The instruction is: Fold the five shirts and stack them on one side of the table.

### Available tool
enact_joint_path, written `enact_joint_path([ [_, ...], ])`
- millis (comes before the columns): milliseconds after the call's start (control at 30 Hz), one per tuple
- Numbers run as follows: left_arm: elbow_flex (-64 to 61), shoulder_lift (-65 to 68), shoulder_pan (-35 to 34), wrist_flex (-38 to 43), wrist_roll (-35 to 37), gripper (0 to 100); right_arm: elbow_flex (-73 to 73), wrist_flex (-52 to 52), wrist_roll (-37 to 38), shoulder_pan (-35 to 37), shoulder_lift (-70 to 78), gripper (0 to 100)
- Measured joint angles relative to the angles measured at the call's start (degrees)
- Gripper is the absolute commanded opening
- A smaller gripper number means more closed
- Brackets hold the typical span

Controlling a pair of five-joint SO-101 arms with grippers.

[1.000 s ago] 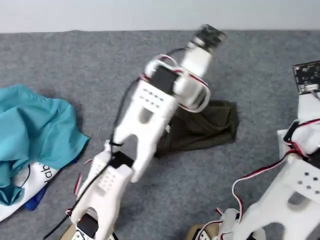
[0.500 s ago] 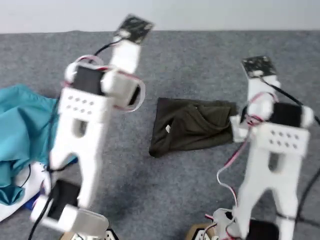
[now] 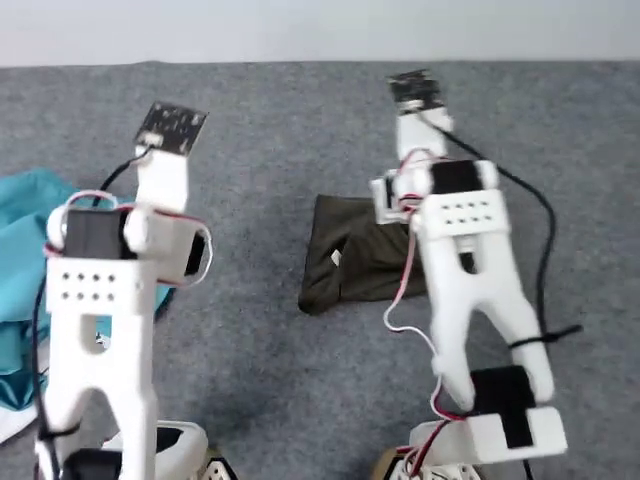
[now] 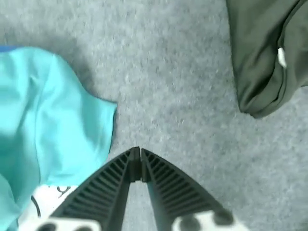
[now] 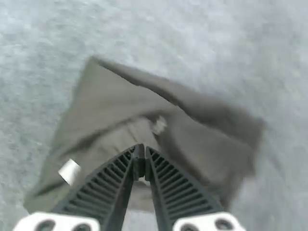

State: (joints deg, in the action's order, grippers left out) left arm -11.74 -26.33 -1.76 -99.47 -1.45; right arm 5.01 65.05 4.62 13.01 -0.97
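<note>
A folded dark olive shirt (image 3: 345,260) lies at the middle of the grey table. The right arm stands over its right half, and my right gripper (image 5: 141,150) hangs shut just above the dark olive shirt (image 5: 144,115), whose small white label (image 5: 70,171) shows near one edge. A crumpled teal shirt (image 3: 20,225) lies at the table's left side, partly behind the left arm. My left gripper (image 4: 140,155) is shut over bare table between the teal shirt (image 4: 43,120) and the dark olive shirt (image 4: 269,48), holding nothing.
A white shirt with dark print (image 4: 41,197) peeks out from under the teal one, with the white shirt (image 3: 10,425) also at the front left edge. Grey felt table (image 3: 250,380) runs bare in front and behind the dark shirt.
The left arm swung away from the dark shirt to the left, toward the teal shirt. The right arm came in from the right edge and now stands over the dark shirt.
</note>
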Motion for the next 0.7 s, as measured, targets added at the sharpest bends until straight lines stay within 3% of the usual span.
enact_joint_path([
  [167,-6.2,-5.9,-1.0,0.0,0.0,0,-0.3,-4.7,0.0,4.9,6.2,1.0],
  [400,-7.8,-12.4,-1.0,0.0,0.0,0,-9.9,-6.6,0.0,6.5,18.3,1.0],
  [500,-8.0,-12.7,-1.0,0.0,0.0,0,-13.7,-1.8,0.0,6.5,22.8,1.0],
  [700,-8.0,-12.7,-1.0,0.0,0.0,0,-21.2,17.3,0.0,6.2,23.7,1.0],
])
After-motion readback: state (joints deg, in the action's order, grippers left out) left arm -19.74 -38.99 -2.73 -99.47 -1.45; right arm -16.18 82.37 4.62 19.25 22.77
